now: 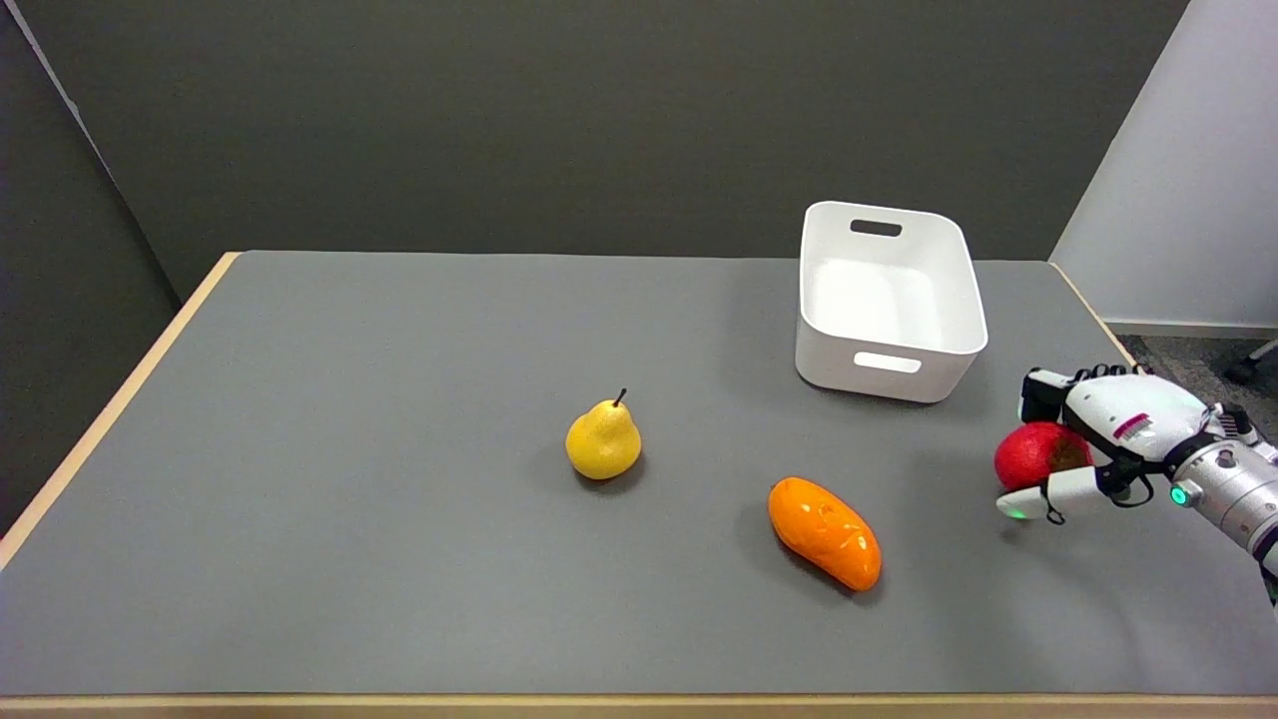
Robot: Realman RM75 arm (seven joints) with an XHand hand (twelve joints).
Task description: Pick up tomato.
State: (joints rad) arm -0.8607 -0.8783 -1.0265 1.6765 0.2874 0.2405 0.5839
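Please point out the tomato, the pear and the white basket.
tomato (1026, 454), head view, on its red left side.
pear (603, 444), head view, on its yellow body.
white basket (887, 363), head view, on its near wall.

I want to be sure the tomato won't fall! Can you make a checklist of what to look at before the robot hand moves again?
1. Robot hand wrapped around the tomato: ok, fingers above and thumb below it.
2. Tomato off the table: cannot tell; one view does not settle it.
3. Grip firm enough: cannot tell; the contact side is hidden.
4. Room beside the tomato: ok, the orange fruit and white bin lie apart from it.
5. Pear out of the way: ok, it stands far off mid-table.
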